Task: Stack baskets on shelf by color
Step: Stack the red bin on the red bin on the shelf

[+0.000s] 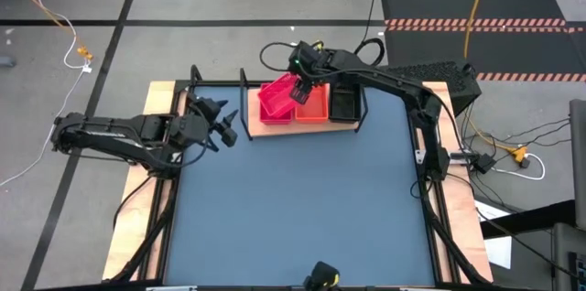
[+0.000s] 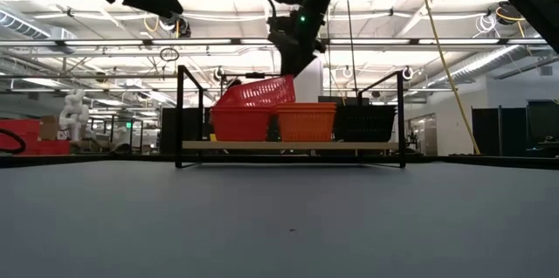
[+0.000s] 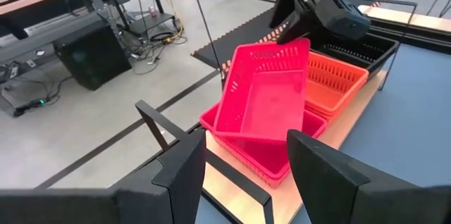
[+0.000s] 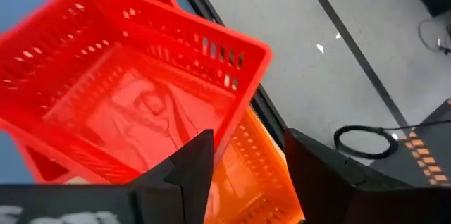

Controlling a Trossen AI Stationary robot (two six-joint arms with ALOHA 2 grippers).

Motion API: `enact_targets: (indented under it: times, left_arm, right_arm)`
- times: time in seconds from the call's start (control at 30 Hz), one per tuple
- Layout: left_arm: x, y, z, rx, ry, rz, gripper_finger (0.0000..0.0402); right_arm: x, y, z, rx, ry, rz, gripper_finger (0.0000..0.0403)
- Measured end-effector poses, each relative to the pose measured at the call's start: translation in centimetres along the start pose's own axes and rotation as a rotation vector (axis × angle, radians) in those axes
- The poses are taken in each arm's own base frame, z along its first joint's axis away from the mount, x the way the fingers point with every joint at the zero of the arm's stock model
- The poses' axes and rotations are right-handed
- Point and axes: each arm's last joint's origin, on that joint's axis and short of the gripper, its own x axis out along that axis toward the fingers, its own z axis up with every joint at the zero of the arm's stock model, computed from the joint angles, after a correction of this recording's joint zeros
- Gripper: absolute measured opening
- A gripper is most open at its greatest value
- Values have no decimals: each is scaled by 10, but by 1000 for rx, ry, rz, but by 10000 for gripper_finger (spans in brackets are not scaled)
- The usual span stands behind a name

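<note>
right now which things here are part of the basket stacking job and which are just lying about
Part of the job:
- tilted pink basket, beside the right gripper
- pink stack beneath it
- orange stack
- black stack
- shelf
- left gripper, open, waiting beside the shelf

Just lying about:
- cables on the floor
- striped floor mat

Right gripper point(image 1: 299, 88) reaches across the table's far edge, fingers closing; left gripper point(image 1: 222, 124) hangs open at left

We see baskets point(image 3: 264, 104) as perforated plastic mesh, slight sheen. Shelf point(image 3: 352, 122) board pale wood, matt; frame point(image 2: 179, 112) thin black metal. Tabletop point(image 1: 302, 199) blue-grey, smooth matt. Grippers' fingers point(image 3: 324, 175) matt black plastic.
</note>
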Motion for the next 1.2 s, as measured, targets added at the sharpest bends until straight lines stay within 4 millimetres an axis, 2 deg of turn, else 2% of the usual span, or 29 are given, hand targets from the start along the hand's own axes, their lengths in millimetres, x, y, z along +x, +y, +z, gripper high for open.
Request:
enact_targets:
  times: [0.3, 0.47, 0.67, 0.87, 0.97, 1.07, 1.2]
  left_arm:
    - [1, 1, 0, -14, 4, 8, 200]
    - [1, 1, 0, -10, 4, 8, 200]
    - [1, 1, 0, -6, 5, 8, 200]
    - [1, 1, 0, -5, 5, 8, 200]
    - [1, 1, 0, -6, 5, 8, 200]
    - [1, 1, 0, -7, 5, 8, 200]
    - [1, 1, 0, -6, 5, 8, 200]
  right_arm:
    - [29, 0, -20, 23, 45, 94, 146]
    - [37, 2, -21, 1, 19, 95, 102]
    - [29, 0, -11, -42, -94, 98, 10]
    - [1, 1, 12, -205, -362, 128, 3]
    - [-8, 3, 19, -248, -478, 226, 2]
    - [-8, 6, 20, -289, -502, 313, 2]
    - [4, 8, 19, -415, -502, 281, 1]
